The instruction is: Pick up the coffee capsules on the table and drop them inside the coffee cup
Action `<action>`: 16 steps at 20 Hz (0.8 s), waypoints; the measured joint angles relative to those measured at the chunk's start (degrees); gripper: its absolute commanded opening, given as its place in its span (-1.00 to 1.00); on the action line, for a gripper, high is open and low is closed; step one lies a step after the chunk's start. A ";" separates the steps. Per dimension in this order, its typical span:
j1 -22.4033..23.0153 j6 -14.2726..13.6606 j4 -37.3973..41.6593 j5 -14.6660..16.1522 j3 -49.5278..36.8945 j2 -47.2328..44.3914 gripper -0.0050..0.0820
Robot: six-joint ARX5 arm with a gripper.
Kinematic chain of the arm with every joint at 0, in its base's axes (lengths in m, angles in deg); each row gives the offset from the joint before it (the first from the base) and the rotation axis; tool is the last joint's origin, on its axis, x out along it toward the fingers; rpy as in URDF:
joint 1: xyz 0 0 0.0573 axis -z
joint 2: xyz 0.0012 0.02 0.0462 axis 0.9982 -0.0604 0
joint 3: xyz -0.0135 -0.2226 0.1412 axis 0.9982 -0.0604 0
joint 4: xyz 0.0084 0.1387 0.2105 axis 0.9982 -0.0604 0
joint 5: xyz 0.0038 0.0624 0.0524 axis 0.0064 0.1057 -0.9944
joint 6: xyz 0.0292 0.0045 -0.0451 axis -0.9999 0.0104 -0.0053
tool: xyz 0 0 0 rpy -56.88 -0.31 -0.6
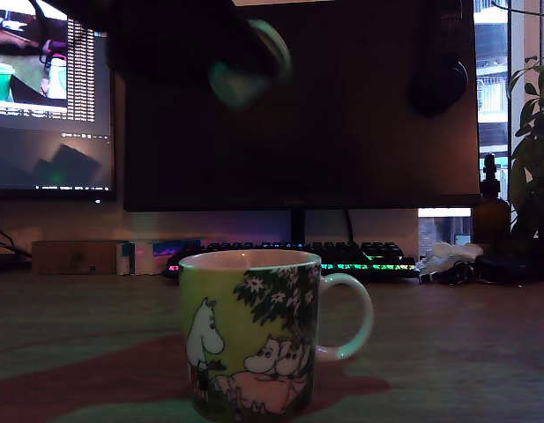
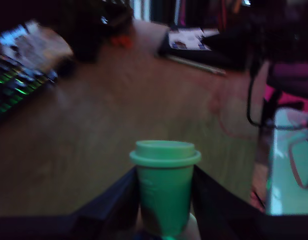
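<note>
Gripper (image 2: 164, 200) clamps mint capsule (image 2: 165, 185) high above coffee cup (image 1: 249, 335).

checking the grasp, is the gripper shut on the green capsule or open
Shut on it: in the wrist view the gripper presses both sides of the mint green capsule, held off the table.

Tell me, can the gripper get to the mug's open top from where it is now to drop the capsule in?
Probably yes. The gripper holds the green capsule high above the table, and the coffee cup stands upright, mouth open, with nothing over it. How squarely the gripper sits above the cup cannot be told.
</note>
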 measured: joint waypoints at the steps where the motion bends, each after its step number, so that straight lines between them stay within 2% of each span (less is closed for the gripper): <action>1: 0.09 0.00 -0.02 -0.04 0.00 -0.83 -0.36; 7: 0.39 -0.04 1.70 -0.15 -0.74 -4.68 -0.36; 11: 0.39 0.07 3.61 -0.22 -5.84 -4.76 -0.36; 16: 0.66 0.52 3.80 -0.22 -6.40 -4.76 -0.36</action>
